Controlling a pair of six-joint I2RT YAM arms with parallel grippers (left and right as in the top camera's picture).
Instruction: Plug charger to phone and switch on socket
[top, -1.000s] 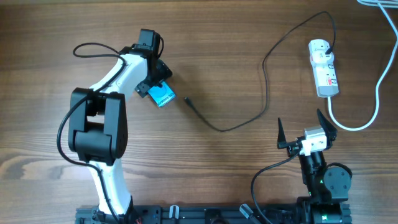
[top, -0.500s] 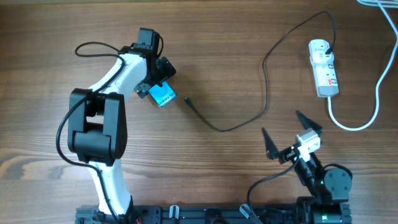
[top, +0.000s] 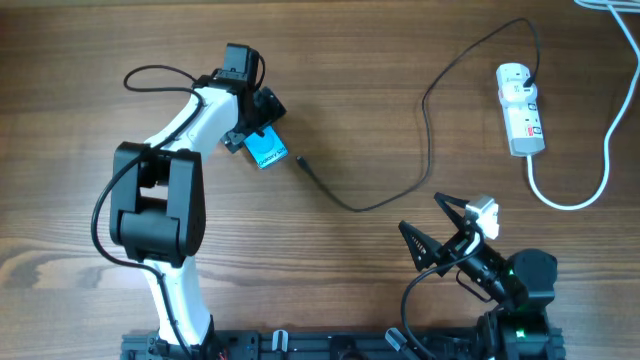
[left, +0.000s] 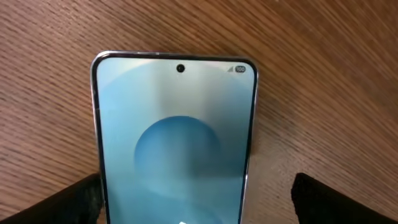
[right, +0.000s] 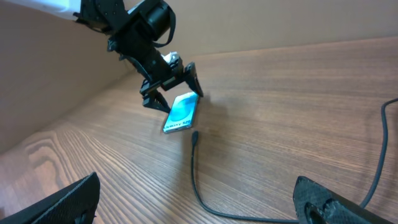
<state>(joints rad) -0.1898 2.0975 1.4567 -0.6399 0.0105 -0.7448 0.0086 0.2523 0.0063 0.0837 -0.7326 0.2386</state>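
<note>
Left gripper (top: 252, 128) is straddling the phone (top: 266, 152), jaws spread, not pinching it as far as I can tell. Right gripper (top: 420, 212) is hanging wide open, empty. Phone is lying flat on the table, the charger (top: 428, 120) plug tip (top: 304, 161) just beside it, the socket (top: 520, 108) well apart. Phone looks rigid, light and slick, so pinch the long edges. Cable is limp, so grab the stiff plug. "100" is reading on screen.
</note>
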